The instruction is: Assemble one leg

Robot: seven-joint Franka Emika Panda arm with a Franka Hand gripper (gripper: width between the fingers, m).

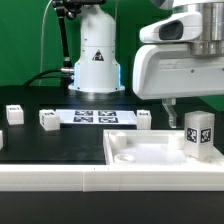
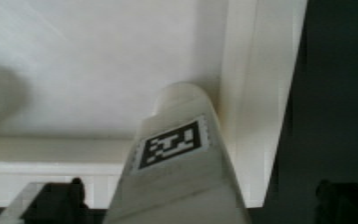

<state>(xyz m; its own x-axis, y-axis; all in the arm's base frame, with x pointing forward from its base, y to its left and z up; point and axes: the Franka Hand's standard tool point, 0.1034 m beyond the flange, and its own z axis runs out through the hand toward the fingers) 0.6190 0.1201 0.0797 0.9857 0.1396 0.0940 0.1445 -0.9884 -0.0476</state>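
The leg (image 1: 198, 135), a small white post with a black-and-white tag, stands upright at the near corner of the wide white square panel (image 1: 140, 152), on the exterior view's right. In the wrist view the leg (image 2: 179, 150) rises between my two dark fingertips (image 2: 60, 200), with a gap on each side, against the panel's raised rim (image 2: 256, 90). My gripper (image 1: 186, 120) hangs open just above and around the leg's top. It also shows in the wrist view (image 2: 202, 205). Only one finger (image 1: 172, 113) shows in the exterior view.
Three more small white legs (image 1: 14, 113) (image 1: 48, 119) (image 1: 144, 119) lie on the black table behind and to the left of the panel. The marker board (image 1: 95, 116) lies flat in front of the robot base (image 1: 97, 60). A white part (image 1: 2, 140) shows at the left edge.
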